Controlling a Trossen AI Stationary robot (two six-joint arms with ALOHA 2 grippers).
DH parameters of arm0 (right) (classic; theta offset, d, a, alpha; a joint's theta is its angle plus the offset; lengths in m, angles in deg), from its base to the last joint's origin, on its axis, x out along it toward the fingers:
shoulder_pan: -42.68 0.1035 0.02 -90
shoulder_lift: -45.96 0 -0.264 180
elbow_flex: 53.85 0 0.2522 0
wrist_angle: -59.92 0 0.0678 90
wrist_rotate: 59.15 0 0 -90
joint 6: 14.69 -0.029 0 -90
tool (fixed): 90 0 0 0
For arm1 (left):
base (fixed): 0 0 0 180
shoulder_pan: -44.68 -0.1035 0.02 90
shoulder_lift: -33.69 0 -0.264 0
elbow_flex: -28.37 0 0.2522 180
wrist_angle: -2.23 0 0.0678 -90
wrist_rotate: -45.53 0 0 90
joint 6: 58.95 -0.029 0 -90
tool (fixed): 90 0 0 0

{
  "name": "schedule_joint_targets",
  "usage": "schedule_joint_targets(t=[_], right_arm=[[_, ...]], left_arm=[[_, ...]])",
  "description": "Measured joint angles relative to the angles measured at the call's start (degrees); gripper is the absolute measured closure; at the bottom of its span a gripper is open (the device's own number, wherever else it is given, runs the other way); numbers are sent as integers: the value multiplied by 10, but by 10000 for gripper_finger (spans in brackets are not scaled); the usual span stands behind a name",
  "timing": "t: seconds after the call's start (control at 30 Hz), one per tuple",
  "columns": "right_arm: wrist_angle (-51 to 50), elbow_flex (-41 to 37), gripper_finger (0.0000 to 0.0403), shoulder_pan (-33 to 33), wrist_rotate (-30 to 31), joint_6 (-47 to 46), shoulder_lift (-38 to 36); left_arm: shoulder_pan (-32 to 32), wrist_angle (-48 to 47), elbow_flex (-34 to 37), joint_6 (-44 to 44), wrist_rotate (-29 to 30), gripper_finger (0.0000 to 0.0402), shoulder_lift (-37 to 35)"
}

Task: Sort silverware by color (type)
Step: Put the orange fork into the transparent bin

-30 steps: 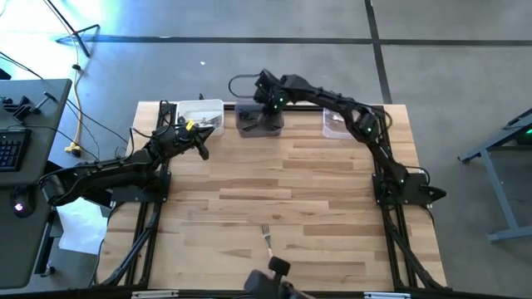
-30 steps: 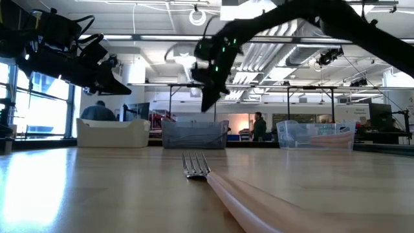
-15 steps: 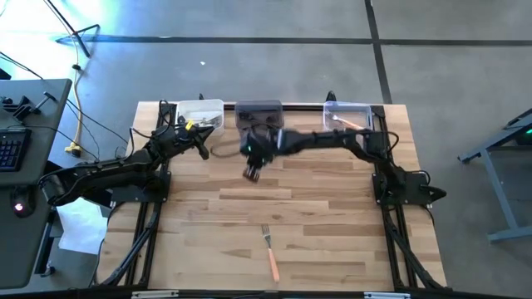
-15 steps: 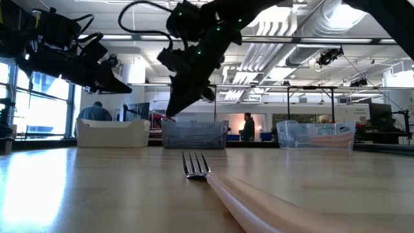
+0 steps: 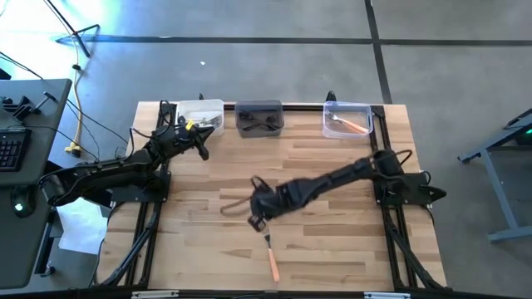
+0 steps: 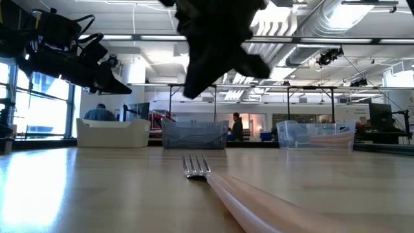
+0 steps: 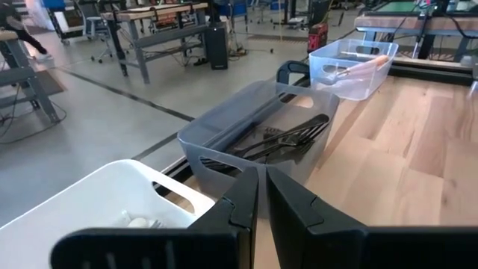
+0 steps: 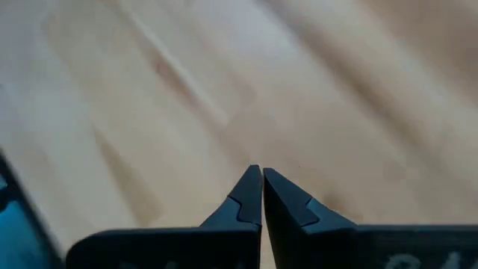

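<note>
A fork with an orange handle [image 5: 270,253] lies flat on the wooden table near the front edge, tines [image 6: 196,167] pointing toward the far side. My right gripper [image 5: 255,222] is shut and hovers just beyond the tines, slanting down; its wrist view shows its tips [image 8: 261,183] over bare wood. My left gripper [image 5: 202,150] waits shut in the air next to the white bin [image 5: 199,116]; its tips [image 7: 261,196] show in its wrist view.
Three bins line the far edge: the white one at the left, a grey one [image 5: 260,118] with dark forks [image 7: 287,138], and a clear one [image 5: 347,119] with an orange-handled fork [image 7: 358,67]. Bare wood spans the table's middle.
My right gripper has swung from above the grey bin at the far edge toward the near edge, ending just beyond the fork's tines. It has rolled about its own axis and stayed shut. The fork has not moved.
</note>
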Motion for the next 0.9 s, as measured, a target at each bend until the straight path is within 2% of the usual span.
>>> schedule_joint_targets(t=[0.2,0.33,0.47,0.73,0.9], right_arm=[[-79,19,402,71,7,-180,1],[-94,19,395,104,-2,-256,4],[-76,19,368,124,-10,-287,13],[-5,19,275,130,-30,-302,56],[-18,19,264,126,-25,-310,77]], left_arm=[[0,-16,0,1,-10,383,0],[0,-26,0,8,-16,383,0],[0,-31,0,16,-29,383,0],[0,-33,0,16,-29,383,0],[0,-37,0,13,-29,383,0]])
